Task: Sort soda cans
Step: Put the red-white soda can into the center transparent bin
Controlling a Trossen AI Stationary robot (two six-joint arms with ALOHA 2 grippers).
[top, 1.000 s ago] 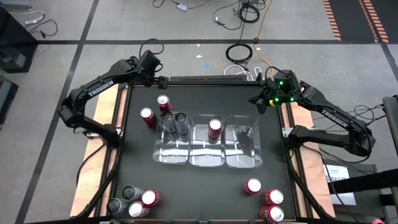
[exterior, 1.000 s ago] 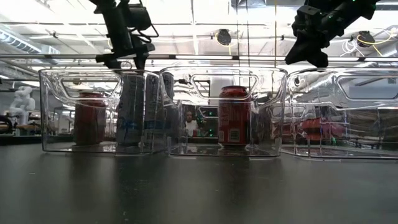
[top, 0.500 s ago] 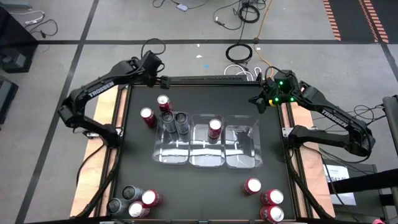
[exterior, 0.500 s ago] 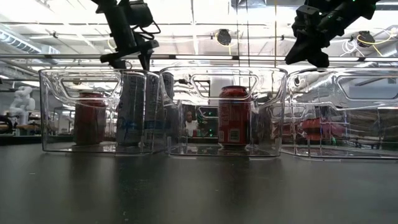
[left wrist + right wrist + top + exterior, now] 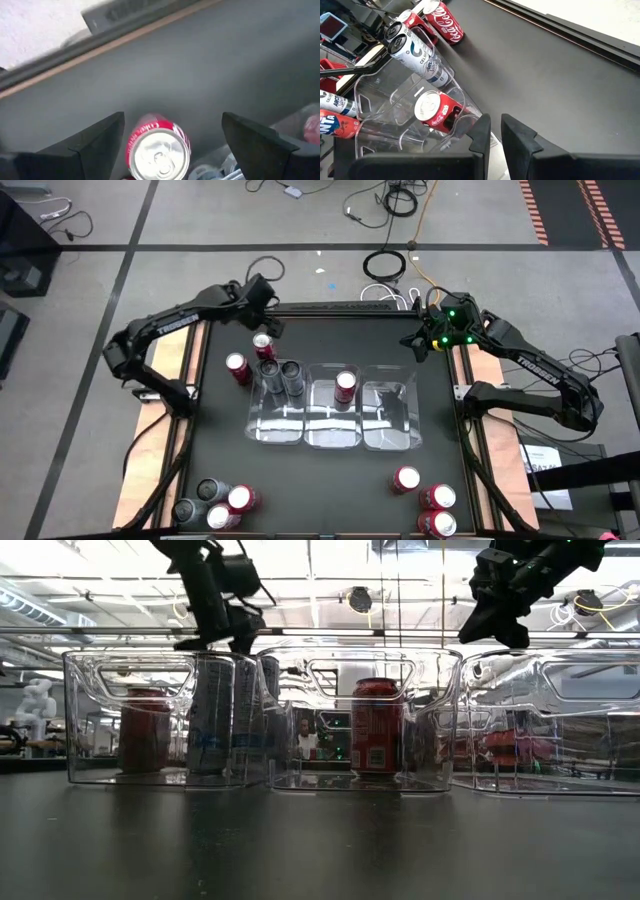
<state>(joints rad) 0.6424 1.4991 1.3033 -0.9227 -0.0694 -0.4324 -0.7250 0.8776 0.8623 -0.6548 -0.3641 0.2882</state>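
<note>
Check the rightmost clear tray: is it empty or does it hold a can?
Empty. In the high view the right tray shows only its clear floor, while the middle tray holds one red can.

A grey concrete floor (image 5: 90,220) was crossed by dark lines, with loose cables (image 5: 385,265) lying behind the table (image 5: 330,480). Ceiling lights (image 5: 330,560) were lit.

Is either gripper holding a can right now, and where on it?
Nothing held. Left gripper is open above a red can; right gripper is shut, empty.
</note>
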